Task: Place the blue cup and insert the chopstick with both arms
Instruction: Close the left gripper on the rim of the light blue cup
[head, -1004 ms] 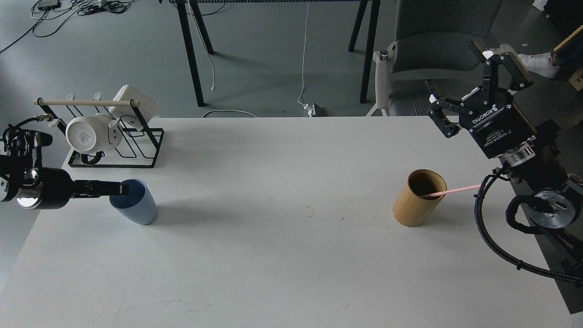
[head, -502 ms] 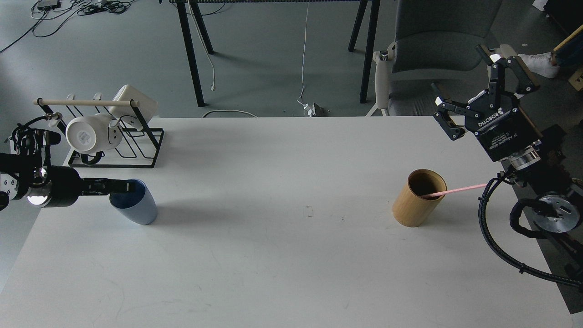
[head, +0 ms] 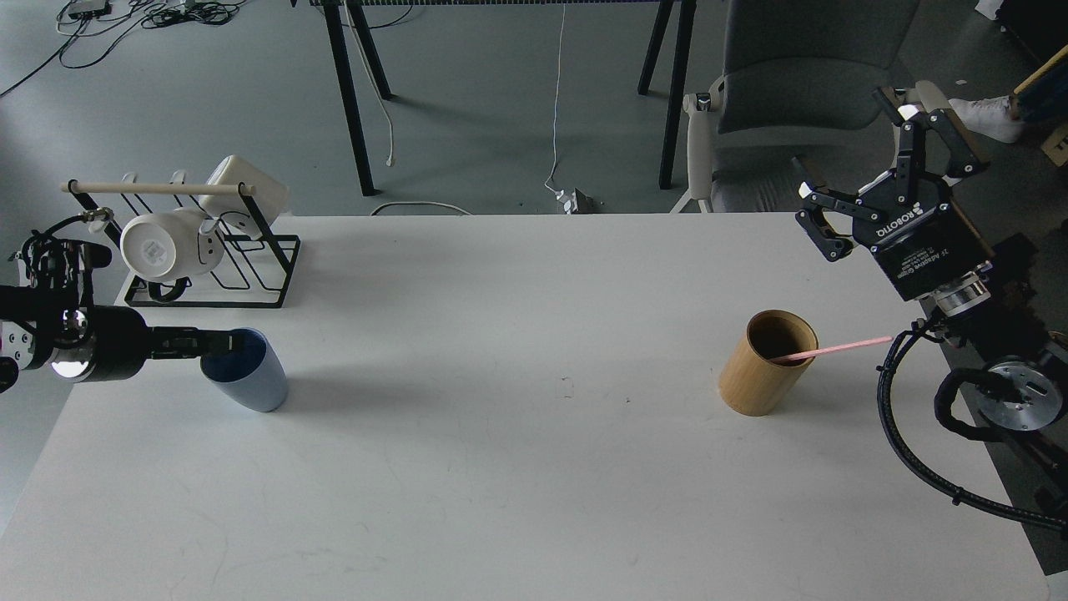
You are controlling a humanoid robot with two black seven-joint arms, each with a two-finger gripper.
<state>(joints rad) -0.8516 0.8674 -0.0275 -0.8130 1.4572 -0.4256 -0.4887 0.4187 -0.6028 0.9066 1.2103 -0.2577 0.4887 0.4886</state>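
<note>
1. Your left end effector (head: pixel 221 343) comes in steeply downward from the left edge and sits at the rim of the cup (head: pixel 247 370); its fingers (head: pixel 188 343) look narrow, one seemingly reaching into the dark mouth, but the view is too edge-on to tell whether they pinch the wall
2. The cup stands on the left side of the desk (head: pixel 517 467), tilted a little, just in front of the wire rack (head: pixel 209 267) with its white mugs (head: pixel 163 244)
3. The chopstick (head: pixel 838 347) lies far over on the right, one end inside the bamboo holder (head: pixel 766 361), the free end slanting out rightward and slightly up; its long axis runs nearly left to right
4. Your right end effector (head: pixel 868 175) hangs wide open and empty, beyond and above that free end; the stick lies toward you and below it, so this arm is plainly the nearer one, and you would judge a descent with the jaws turned across the stick's axis
5. Cup and holder are well apart, so the cup likely needs carrying toward the middle first
6. Against the earlier frames: the right end effector has drifted rightward and a touch up, the left arm has edged slightly rightward, while cup, holder and stick have not shifted
</note>
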